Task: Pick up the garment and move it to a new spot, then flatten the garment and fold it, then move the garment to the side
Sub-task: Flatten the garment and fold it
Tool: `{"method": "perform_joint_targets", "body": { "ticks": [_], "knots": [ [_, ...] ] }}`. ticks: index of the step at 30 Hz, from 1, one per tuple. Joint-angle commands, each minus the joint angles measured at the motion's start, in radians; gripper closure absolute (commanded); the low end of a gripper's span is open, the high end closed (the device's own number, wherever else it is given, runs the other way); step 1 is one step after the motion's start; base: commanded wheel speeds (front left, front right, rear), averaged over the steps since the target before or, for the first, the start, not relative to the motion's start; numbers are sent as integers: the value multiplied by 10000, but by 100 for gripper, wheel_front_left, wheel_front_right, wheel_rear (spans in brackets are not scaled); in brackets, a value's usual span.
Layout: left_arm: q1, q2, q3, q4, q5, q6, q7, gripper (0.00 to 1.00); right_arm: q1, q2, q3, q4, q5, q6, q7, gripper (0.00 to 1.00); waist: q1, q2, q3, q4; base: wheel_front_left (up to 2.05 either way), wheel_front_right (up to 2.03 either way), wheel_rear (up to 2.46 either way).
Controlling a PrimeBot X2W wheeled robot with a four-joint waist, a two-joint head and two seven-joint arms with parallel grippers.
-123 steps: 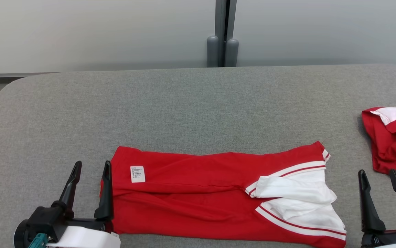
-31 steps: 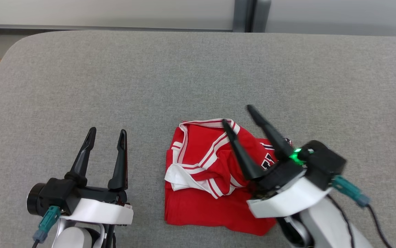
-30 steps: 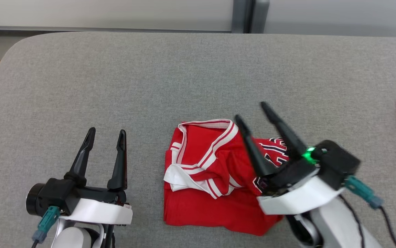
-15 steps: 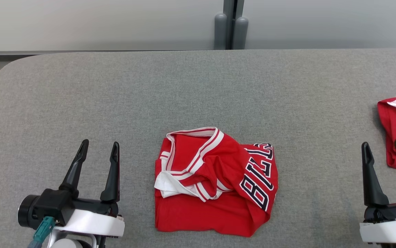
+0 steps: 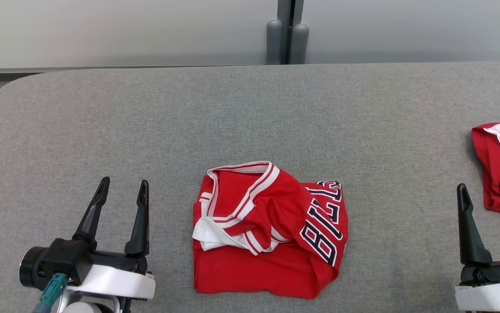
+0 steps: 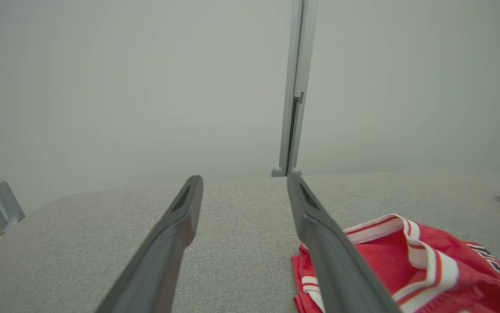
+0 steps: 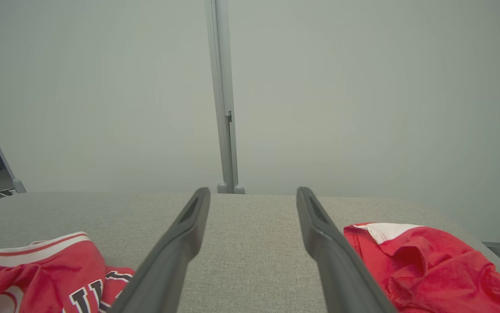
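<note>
Nearest you, your left fingers (image 5: 140, 213) stand wide apart with nothing between them, tips pointing away over the counter (image 5: 250, 113). Your right fingers (image 5: 467, 221) are spread just as wide, also empty. Garment (image 5: 267, 261): red, folded into a rough, lumpy rectangle, lying on the counter between the two sets of fingers, nearer the left set and touching neither. Its white-and-red striped collar trim sits on top toward the left fingers; the dark, white-edged lettering runs along the side toward the right fingers. Left wrist view: the garment (image 6: 428, 269) lies just off the inner finger (image 6: 332, 261), bare grey counter ahead of the tips. Right wrist view: the same garment (image 7: 37, 269) is off to the inner side of the fingers (image 7: 180, 243). A second red garment (image 5: 499, 165), crumpled, with a white patch showing, lies just beside and beyond the outer right finger; whether they touch, you cannot tell. It also shows in the right wrist view (image 7: 428, 265). Farther out, the counter runs bare to its far edge. Beyond that, pale grey wall panels (image 5: 102, 34) with a grey post (image 5: 284, 39) at their joint, roughly ahead of the garment.
</note>
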Motion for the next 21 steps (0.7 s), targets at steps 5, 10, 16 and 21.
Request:
{"method": "perform_joint_targets", "body": {
  "ticks": [5,10,16,21],
  "knots": [
    [19,67,-20,-30,-70,77,33,0,30,-67,-12,2,-65,-1,76,0,0,0,14,2,0,0,0],
    [-58,77,-61,-39,-100,86,26,0,8,-104,-23,79,-25,-3,124,100,0,0,53,22,0,0,0],
    [-376,21,-135,-68,-130,62,-12,0,-698,-461,913,691,134,-1,253,100,0,0,305,173,0,0,0],
    [-652,-105,-240,23,-145,3,-80,0,-2004,-804,2950,1852,445,-3,208,100,0,0,618,506,0,0,0]
  ]
}}
